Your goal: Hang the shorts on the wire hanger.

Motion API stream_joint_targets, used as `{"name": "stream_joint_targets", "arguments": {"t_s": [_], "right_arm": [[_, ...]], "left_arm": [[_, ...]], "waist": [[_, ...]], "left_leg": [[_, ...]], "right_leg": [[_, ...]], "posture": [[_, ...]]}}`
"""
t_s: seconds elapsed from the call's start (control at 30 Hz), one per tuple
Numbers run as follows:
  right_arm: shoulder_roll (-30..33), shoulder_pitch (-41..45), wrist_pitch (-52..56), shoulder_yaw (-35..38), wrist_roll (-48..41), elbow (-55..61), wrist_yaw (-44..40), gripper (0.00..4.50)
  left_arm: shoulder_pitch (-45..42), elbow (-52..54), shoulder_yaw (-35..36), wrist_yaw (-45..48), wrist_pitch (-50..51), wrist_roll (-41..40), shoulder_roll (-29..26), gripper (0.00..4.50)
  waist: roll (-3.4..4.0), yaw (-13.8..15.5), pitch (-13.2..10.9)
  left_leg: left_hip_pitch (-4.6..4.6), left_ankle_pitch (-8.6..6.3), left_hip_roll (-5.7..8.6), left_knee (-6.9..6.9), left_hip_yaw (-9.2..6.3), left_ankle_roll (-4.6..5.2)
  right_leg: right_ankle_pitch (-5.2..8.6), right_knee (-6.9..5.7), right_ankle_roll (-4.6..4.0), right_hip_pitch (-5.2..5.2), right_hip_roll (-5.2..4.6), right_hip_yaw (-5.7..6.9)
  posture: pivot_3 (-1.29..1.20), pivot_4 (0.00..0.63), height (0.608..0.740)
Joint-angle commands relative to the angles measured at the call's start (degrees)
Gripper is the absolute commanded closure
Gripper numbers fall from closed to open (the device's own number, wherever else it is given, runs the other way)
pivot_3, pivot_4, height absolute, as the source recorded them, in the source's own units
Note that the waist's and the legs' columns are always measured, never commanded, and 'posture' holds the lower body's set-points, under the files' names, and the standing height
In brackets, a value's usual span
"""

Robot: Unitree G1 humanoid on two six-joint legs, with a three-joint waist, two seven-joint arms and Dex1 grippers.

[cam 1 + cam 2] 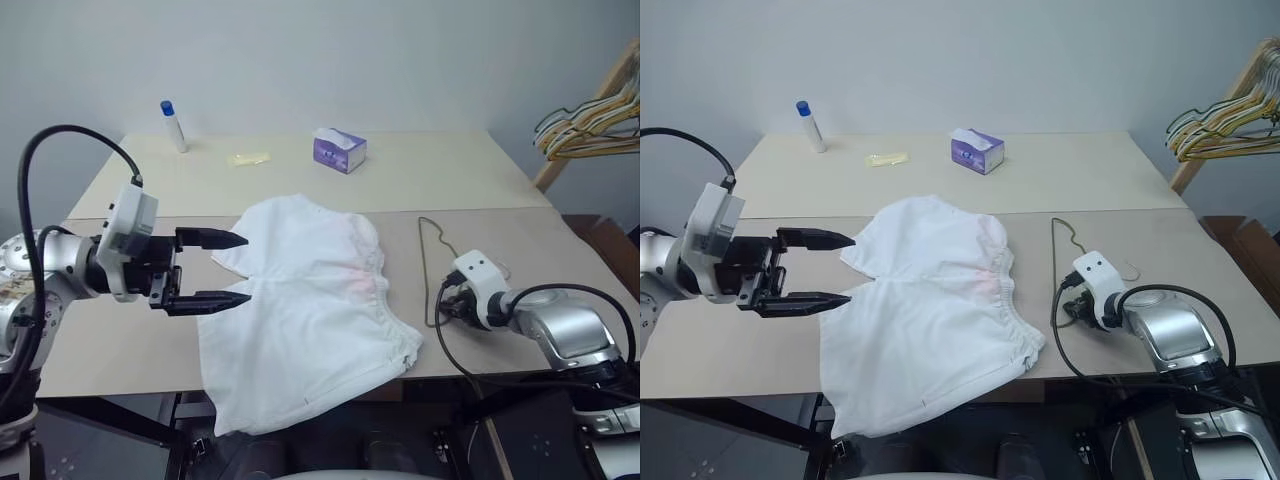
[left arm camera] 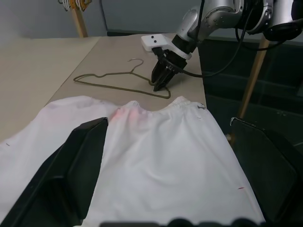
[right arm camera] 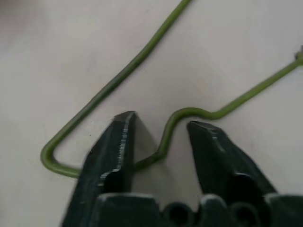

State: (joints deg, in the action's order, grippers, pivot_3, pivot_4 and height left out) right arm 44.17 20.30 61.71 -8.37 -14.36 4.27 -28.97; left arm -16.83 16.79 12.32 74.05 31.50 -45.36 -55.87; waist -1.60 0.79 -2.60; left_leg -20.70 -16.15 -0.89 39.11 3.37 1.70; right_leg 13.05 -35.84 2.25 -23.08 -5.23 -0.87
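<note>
Pale beige table [image 1: 470, 170] before me, small purple tissue box [image 1: 339, 150] on its far half, flat yellowish packet [image 1: 247, 158] to my left of it, white tube with blue cap [image 1: 174, 126] upright near the far left corner, bunch of yellow and pale hangers [image 1: 590, 125] on a wooden rack to my far right

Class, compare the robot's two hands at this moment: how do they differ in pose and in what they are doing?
The left hand hovers level over the shorts, wide open and empty. The right hand points down at the table, with the wire hanger running between its fingers, which are only narrowly apart. The left is beside cloth; the right is at bare wire. Both have two black fingers.
</note>
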Motion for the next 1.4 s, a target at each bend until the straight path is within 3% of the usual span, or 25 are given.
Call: {"name": "stream_joint_targets", "arguments": {"t_s": [0.03, 0.13, 0.23, 0.4, 0.5, 0.63, 0.83, 1.0, 1.1, 1.23, 1.4], "right_arm": [[1.6, -0.3, -0.6, 0.9, 3.3, -1.9, 1.7, 3.58], [3.4, -0.8, -4.8, 0.3, 6.1, -2.6, 1.7, 4.48], [4.4, -1.6, -17.8, 3.2, 8.2, -3.0, 1.4, 4.48], [10.0, -3.4, -54.0, 3.3, 17.8, -4.1, 2.2, 4.48], [15.5, -1.8, -81.5, -0.3, 30.7, -11.3, 9.7, 4.48], [18.6, 3.9, -100.1, -3.9, 48.1, -18.9, 22.6, 4.48], [17.2, 11.1, -109.0, -5.0, 61.2, -21.7, 35.5, 4.48], [16.0, 14.3, -110.2, -5.4, 63.6, -22.4, 36.2, 4.48], [15.2, 15.0, -110.6, -5.0, 63.5, -22.0, 36.1, 4.48], [14.8, 15.0, -110.5, -4.3, 62.8, -21.6, 35.6, 4.50], [14.5, 15.1, -110.2, -3.9, 62.2, -21.4, 35.4, 4.50]], "left_arm": [[-1.7, 0.4, 0.4, -0.4, -0.2, -0.3, 0.5, 0.00], [-3.3, -0.7, -0.7, -0.9, -0.5, 0.5, 1.7, 0.00], [-6.3, -2.0, -2.8, -3.2, 1.0, 1.1, 3.7, 0.00], [-14.1, -6.2, -6.6, -11.1, 6.1, 2.2, 9.7, 0.00], [-20.6, -12.2, -9.3, -13.4, 8.4, 4.4, 13.1, 0.00], [-27.6, -20.4, -12.5, -12.4, 10.1, 7.5, 14.8, 0.00], [-33.7, -28.7, -20.7, -4.8, 10.0, 13.3, 16.4, 0.00], [-35.6, -31.5, -28.6, 3.7, 10.1, 17.8, 17.4, 0.00], [-35.8, -33.2, -32.1, 0.6, 6.9, 24.1, 19.4, 0.00], [-36.0, -34.8, -31.5, -0.9, 6.8, 26.6, 21.1, 0.92], [-35.2, -33.8, -30.1, -0.5, 6.9, 27.0, 21.3, 2.67]], "waist": [[-0.02, 0.0, 0.0], [-0.02, 0.0, 0.0], [-0.02, -0.2, 0.0], [0.09, -1.2, 0.0], [0.08, -1.9, 0.0], [0.07, -3.3, 0.0], [0.07, -5.2, 0.0], [0.07, -5.8, 0.0], [0.07, -5.8, 0.0], [0.07, -6.1, 0.0], [0.07, -6.4, 0.0]], "left_leg": [[0.01, 0.00, 0.00, 0.02, 0.00, 0.00], [-0.04, 0.00, 0.04, 0.02, -0.01, 0.00], [-0.15, 0.00, 0.04, 0.02, 0.00, 0.00], [-0.29, 0.01, 0.09, 0.04, 0.00, 0.00], [-0.32, 0.01, 0.10, 0.06, 0.00, -0.01], [-0.33, 0.04, 0.11, 0.06, 0.07, -0.06], [-0.37, 0.09, 0.11, 0.06, 0.01, -0.14], [-0.37, 0.08, 0.12, 0.06, -0.02, -0.11], [-0.38, 0.06, 0.12, 0.06, -0.04, -0.08], [-0.38, 0.05, 0.14, 0.09, -0.02, -0.05], [-0.37, 0.03, 0.13, 0.09, -0.02, -0.02]], "right_leg": [[-0.01, 0.00, 0.01, 0.02, 0.00, 0.00], [-0.01, 0.00, 0.03, 0.00, -0.01, 0.01], [-0.02, 0.03, 0.04, -0.11, 0.00, 0.00], [-0.07, 0.04, 0.14, -0.23, 0.00, -0.04], [-0.08, 0.05, 0.16, -0.23, -0.01, -0.04], [-0.09, 0.08, 0.18, -0.26, -0.01, -0.07], [-0.10, 0.04, 0.17, -0.40, -0.01, -0.32], [-0.11, 0.07, 0.19, -0.41, 0.02, -0.43], [-0.10, 0.09, 0.21, -0.41, 0.01, -0.45], [-0.13, 0.08, 0.25, -0.41, 0.00, -0.52], [-0.13, 0.07, 0.26, -0.43, 0.00, -0.57]], "posture": [[0.05, 0.016, 0.740], [0.04, 0.009, 0.740], [0.03, 0.006, 0.740], [-0.01, 0.000, 0.740], [-0.03, 0.000, 0.740], [-0.05, 0.000, 0.740], [-0.06, 0.000, 0.740], [-0.07, 0.000, 0.740], [-0.07, 0.000, 0.740], [-0.07, 0.000, 0.740], [-0.07, 0.000, 0.740]]}}
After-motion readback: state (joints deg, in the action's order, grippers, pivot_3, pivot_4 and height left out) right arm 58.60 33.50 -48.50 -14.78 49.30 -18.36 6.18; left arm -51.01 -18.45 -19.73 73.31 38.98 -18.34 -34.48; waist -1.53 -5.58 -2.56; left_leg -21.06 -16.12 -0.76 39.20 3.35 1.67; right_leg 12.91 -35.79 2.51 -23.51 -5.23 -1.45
